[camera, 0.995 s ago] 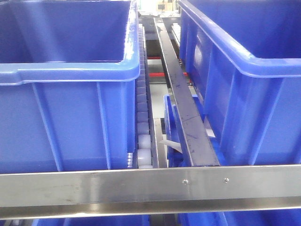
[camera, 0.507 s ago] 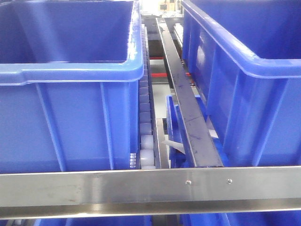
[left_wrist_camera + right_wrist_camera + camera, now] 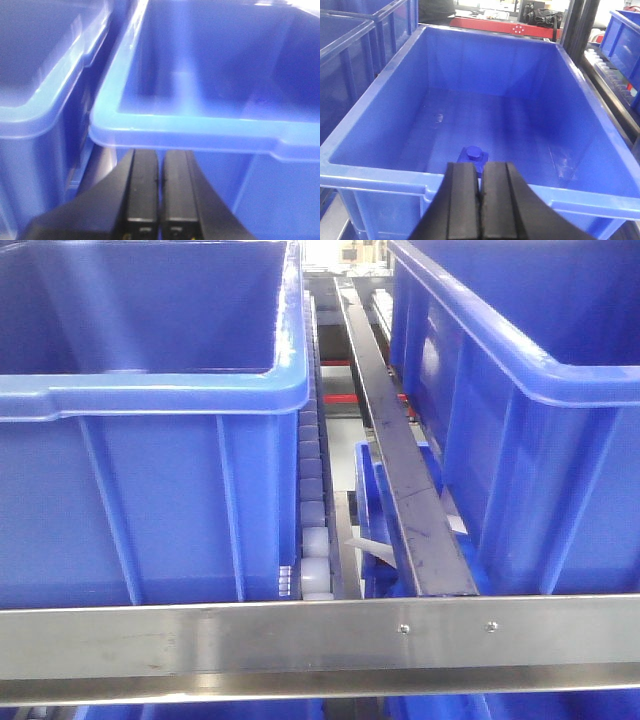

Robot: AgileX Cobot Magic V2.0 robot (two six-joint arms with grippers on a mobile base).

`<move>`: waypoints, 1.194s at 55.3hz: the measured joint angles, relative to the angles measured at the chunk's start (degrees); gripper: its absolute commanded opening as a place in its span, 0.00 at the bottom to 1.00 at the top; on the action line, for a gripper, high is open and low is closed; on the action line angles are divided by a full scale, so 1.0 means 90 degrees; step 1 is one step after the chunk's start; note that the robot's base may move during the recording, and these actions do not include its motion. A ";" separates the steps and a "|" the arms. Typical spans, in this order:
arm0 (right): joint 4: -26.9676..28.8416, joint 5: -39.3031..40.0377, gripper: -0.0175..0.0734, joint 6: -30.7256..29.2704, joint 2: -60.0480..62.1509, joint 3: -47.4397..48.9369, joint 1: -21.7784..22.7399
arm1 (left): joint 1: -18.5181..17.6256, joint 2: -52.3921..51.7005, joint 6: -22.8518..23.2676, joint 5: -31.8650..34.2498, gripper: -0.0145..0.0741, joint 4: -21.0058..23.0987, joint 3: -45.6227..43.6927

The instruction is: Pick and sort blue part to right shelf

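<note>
The blue part (image 3: 473, 156), a small block with a round knob on top, lies on the floor of a large blue bin (image 3: 380, 95) near its front wall. In the right wrist view my right gripper (image 3: 481, 167) is shut and empty. It hovers over that bin's front rim, just short of the part. My left gripper (image 3: 160, 156) is shut with nothing in it, in front of the rim of another blue bin (image 3: 200, 125). In the front view neither gripper shows. The right side of the shelf holds a blue bin (image 3: 520, 390).
A second large blue bin (image 3: 150, 390) stands on the left of the rack. Between the two run a white roller track (image 3: 312, 510) and a dark metal rail (image 3: 400, 470). A steel crossbar (image 3: 320, 635) spans the front. Another bin (image 3: 35, 100) stands left of my left gripper.
In the front view the bins, roller track and rail have shifted slightly to the right across the frames. Nothing else differs.
</note>
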State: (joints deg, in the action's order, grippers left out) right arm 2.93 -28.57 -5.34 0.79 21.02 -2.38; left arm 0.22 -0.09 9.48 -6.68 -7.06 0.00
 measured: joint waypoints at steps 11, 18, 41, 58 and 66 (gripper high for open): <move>0.0003 0.0000 0.29 0.0000 0.0000 0.0000 0.0000 | 0.0065 0.0000 -0.0008 0.0075 0.30 0.0000 0.0000; 0.0003 0.0000 0.29 0.0000 0.0000 0.0000 0.0000 | 0.0076 0.0000 -0.0008 0.0090 0.30 0.0000 0.0000; 0.0003 0.0000 0.29 0.0000 0.0000 0.0000 0.0000 | 0.0076 0.0000 -0.0008 0.0090 0.30 0.0011 0.0000; 0.0026 0.0419 0.29 0.0000 0.0000 -0.0279 0.0014 | 0.0076 0.0000 -0.0008 0.0090 0.30 0.0011 0.0000; 0.0209 0.1312 0.29 0.0110 0.0000 -0.1266 0.0014 | 0.0076 0.0000 -0.0008 0.0100 0.30 0.0011 0.0000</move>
State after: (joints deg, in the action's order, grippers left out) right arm 4.81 -16.76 -4.35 0.79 9.63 -2.25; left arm 0.90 -0.09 9.41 -5.78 -6.96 0.00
